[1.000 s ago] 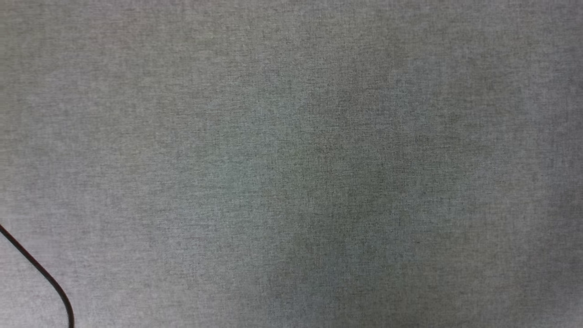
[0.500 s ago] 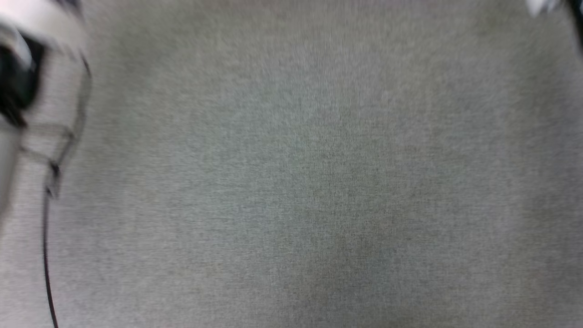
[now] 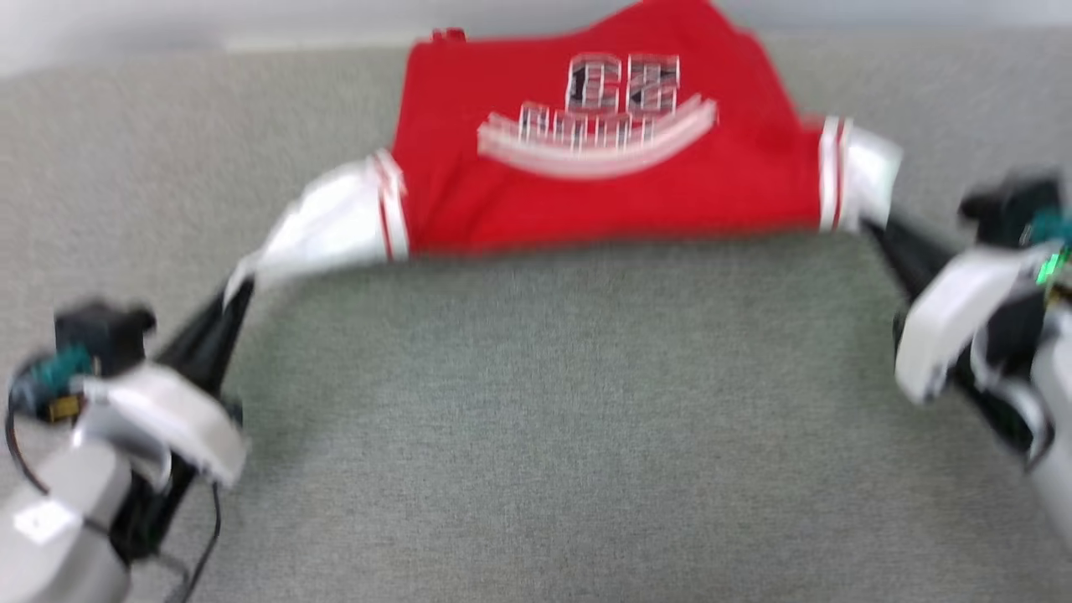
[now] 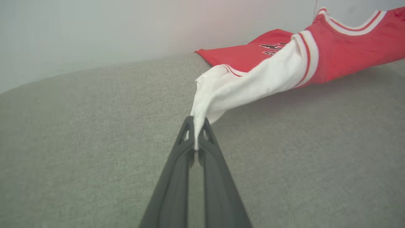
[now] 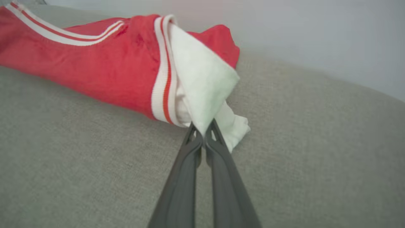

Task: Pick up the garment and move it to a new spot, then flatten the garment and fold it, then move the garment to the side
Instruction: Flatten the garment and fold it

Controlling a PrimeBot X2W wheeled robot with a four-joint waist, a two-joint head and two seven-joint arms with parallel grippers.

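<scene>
Shirt (image 3: 603, 184) is seen at 12 o'clock in the head view, print side up. It rests on the grey cloth surface (image 3: 536, 419), close to the far edge under the wall (image 4: 95, 31), and the body looks doubled over rather than flat. Left gripper (image 3: 237, 295), at 8 o'clock, is pressed together on the very tip of the left sleeve (image 3: 327, 226), which is drawn taut. Right gripper (image 3: 875, 230), at 3 o'clock, is pinched on a corner of the right sleeve (image 3: 871, 167), which is bunched and folded on itself. Main risk judged: slip-out. Only a thin edge of fabric is held on each side, so a sleeve could be stripped from the fingers by a hard or jerky pull, and with one side lost the shirt would be left crumpled. Second: uneven tension. The left side is stretched and the right is slack, so the body could be skewed if both arms are drawn apart equally. Third: drag. If the shirt is pulled toward 6 o'clock without being lifted, the lower layer could be held back by the textured surface and creases set in. Fourth: fingertips could be caught on that surface if lowered. The head view is smeared, so the wrist views are better trusted. Whether the hem hangs past the far edge cannot be told.
</scene>
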